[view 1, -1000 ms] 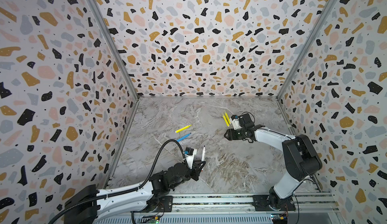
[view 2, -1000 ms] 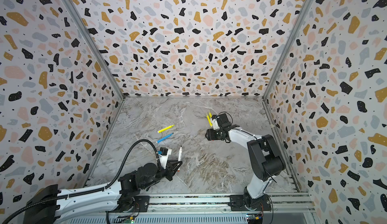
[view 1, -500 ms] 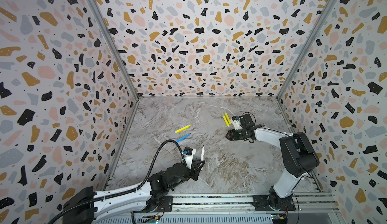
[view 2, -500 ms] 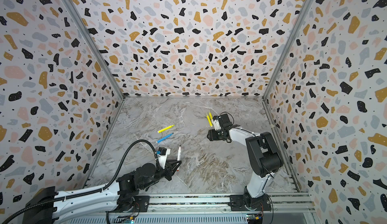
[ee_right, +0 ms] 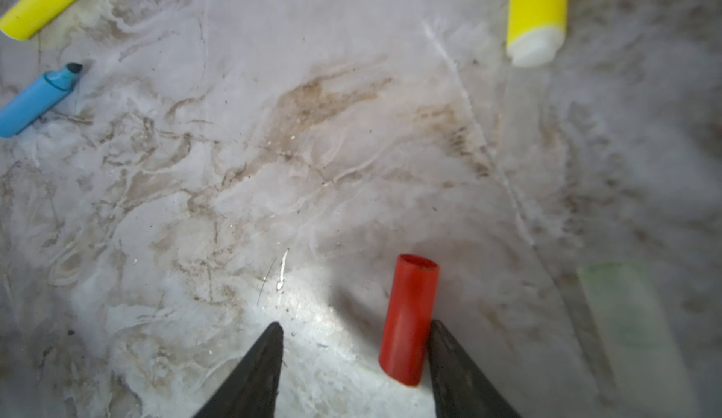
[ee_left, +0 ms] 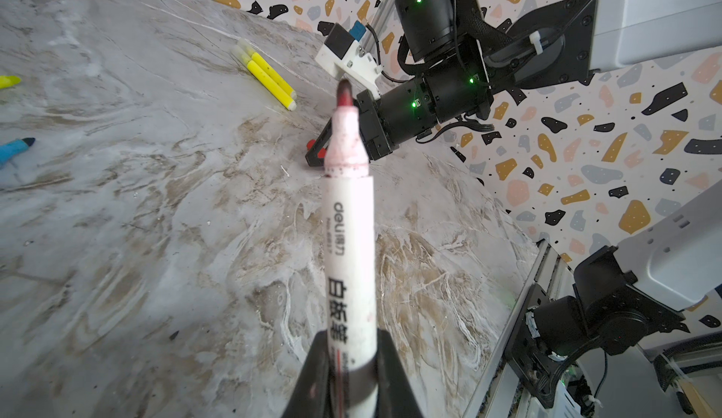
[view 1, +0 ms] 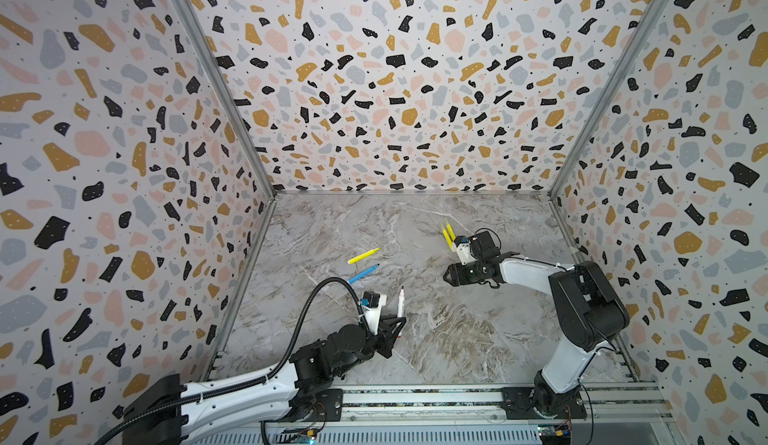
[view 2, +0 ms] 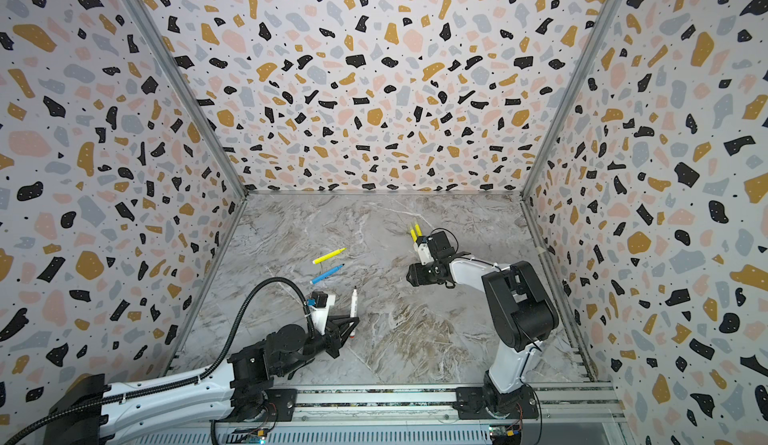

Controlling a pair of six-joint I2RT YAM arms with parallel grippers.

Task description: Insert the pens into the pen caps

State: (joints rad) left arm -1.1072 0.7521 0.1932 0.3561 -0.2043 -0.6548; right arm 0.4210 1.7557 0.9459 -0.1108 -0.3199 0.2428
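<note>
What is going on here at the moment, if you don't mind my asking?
The left gripper is shut on the white pen, whose uncapped red tip points toward the other arm. The right gripper is down at the table with its fingers apart. The red cap lies between them, against one finger and not clamped. A blue pen and a yellow pen lie uncapped farther back on the left. Two yellow pens lie side by side beyond the right gripper.

The right tool has slid slightly toward the front.
</note>
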